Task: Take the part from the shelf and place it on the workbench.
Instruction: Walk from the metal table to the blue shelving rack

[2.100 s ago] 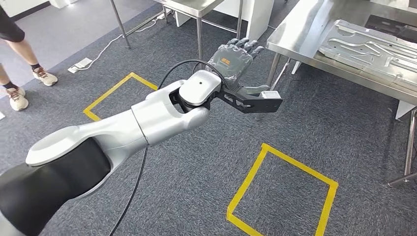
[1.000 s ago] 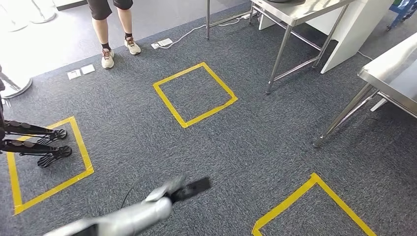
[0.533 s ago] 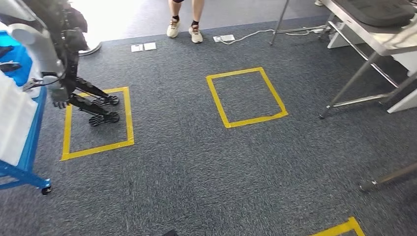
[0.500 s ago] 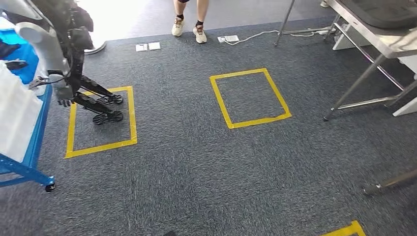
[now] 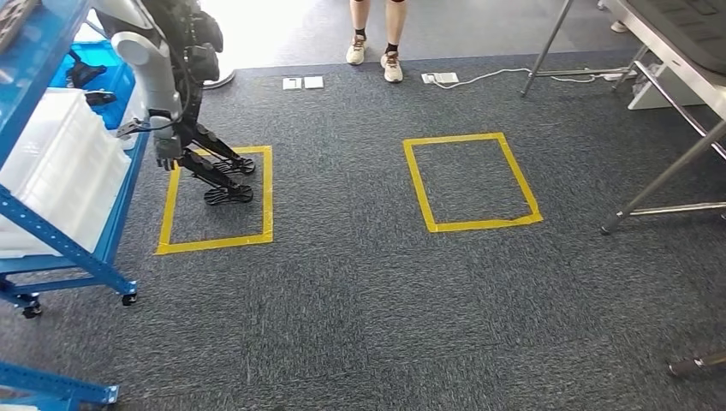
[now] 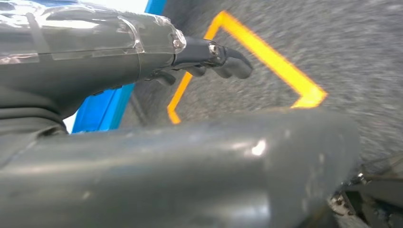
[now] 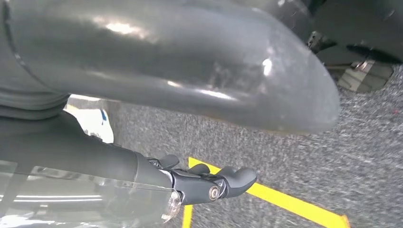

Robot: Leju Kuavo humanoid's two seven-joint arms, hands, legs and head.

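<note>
A robotics lab or industrial test workshop. Grey carpet floor (image 5: 360, 282) carries yellow tape squares (image 5: 473, 182) marking standing positions. At one side stands a blue metal shelf rack on castor wheels (image 5: 53, 240) holding white plastic bins (image 5: 60, 171). A second silver-and-black humanoid robot (image 5: 167, 77) stands in one taped square beside it. A stainless-steel table with thin metal legs (image 5: 668, 171) stands opposite. A person's legs in trainers (image 5: 377, 38) wait near white power strips on the floor (image 5: 304, 83).

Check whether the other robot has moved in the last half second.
No. The other robot stays standing at the same end of the yellow square; the camera turned.
</note>
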